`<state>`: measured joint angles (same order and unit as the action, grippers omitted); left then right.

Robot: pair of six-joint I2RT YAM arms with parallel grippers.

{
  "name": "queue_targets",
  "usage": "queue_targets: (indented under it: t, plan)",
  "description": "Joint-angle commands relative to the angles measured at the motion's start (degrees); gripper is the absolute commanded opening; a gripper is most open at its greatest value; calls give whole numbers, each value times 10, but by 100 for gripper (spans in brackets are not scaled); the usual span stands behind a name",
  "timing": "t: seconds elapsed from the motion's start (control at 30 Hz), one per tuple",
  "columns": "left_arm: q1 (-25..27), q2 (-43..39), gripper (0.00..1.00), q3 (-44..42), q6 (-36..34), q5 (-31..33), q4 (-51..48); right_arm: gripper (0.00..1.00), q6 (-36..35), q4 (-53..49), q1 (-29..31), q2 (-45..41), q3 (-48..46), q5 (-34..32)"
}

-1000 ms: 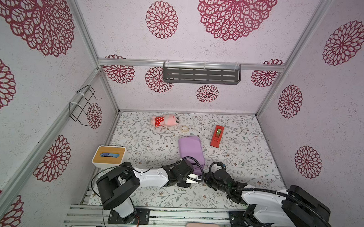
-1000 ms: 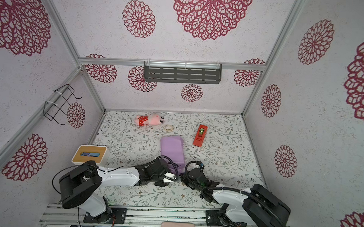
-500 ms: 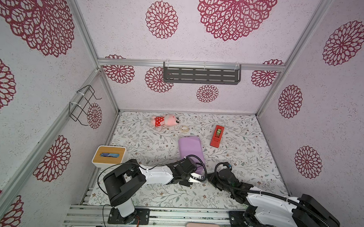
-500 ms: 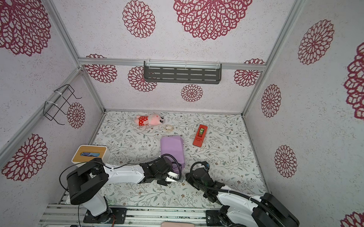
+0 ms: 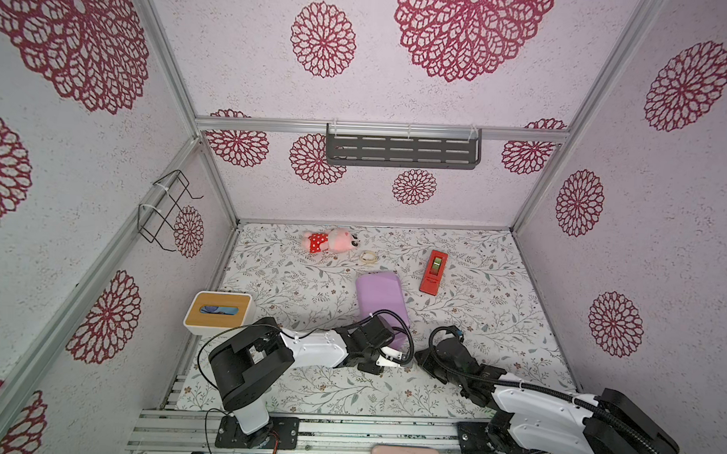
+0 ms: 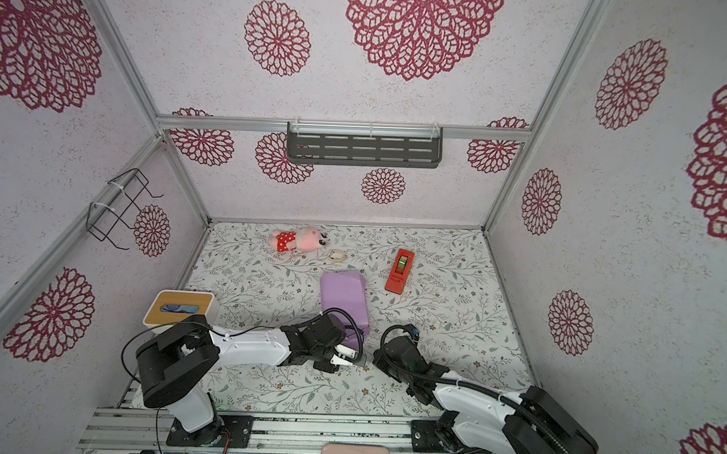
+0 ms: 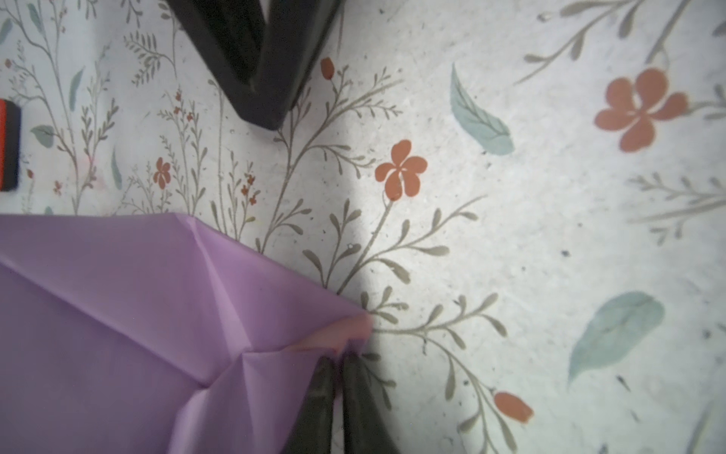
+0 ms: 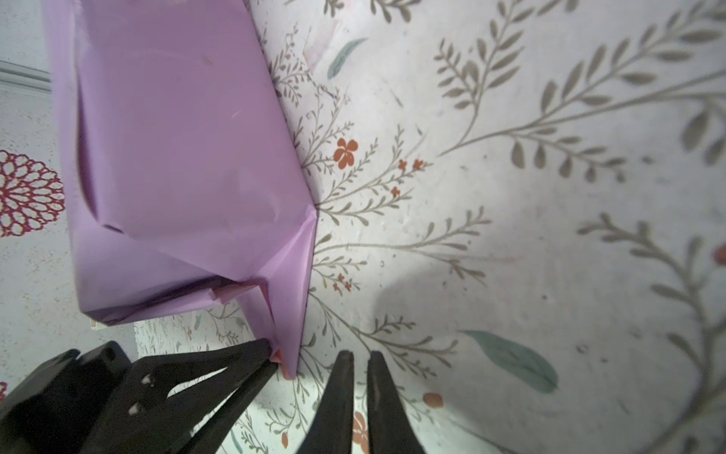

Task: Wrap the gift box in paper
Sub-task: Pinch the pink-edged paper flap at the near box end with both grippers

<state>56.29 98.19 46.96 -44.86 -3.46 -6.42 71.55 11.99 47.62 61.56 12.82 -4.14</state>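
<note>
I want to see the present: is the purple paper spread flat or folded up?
Folded. The paper is wrapped into a box shape, with creased flaps at one end and a pink corner sticking out.

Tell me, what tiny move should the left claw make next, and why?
Probably lift and fold the flap onto the wrapped end. The left gripper is shut on the pointed tip of the paper, that end gapes with pink inside showing, and the right gripper is slightly open and empty beside it.
</note>
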Motion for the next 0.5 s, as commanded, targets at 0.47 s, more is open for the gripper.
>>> queue_targets:
  t: [0.47]
  plan:
    - [-42,-49,0,-26,52,-66,49,13,-8,116,20,109,33,65]
